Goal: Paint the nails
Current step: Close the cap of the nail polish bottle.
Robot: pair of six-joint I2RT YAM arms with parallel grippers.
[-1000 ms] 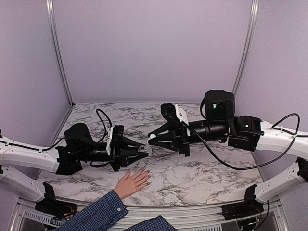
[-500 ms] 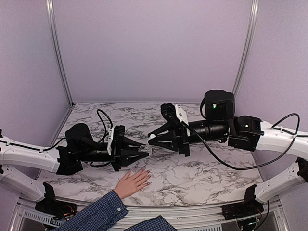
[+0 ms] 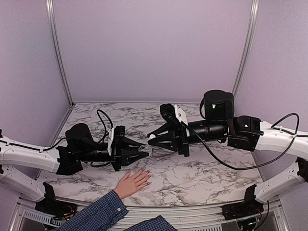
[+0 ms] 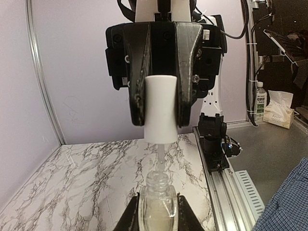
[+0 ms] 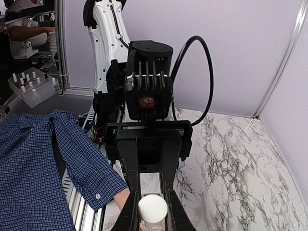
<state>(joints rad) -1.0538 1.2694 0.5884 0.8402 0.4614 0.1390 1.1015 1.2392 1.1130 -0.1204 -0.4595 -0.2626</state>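
Left fingers [image 3: 134,151] clamp a small clear glass bottle [image 4: 158,207]; right fingers [image 3: 161,143] pinch its white waisted cap [image 4: 160,108] just off the neck. Light-skinned hand [image 3: 132,182] lies flat on marble counter [image 3: 202,174].

left arm [image 3: 29,156]: white shell, black joints
right arm [image 3: 281,138]: white shell, round black motor, green light
cable [image 5: 210,72]: thick, black, looping
left gripper [image 3: 144,155]: black, angular
right gripper [image 3: 151,139]: black, small screws

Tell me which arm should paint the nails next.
Right. The right end effector grips the white brush cap; the left end effector only holds the bottle. The hand lies near both.
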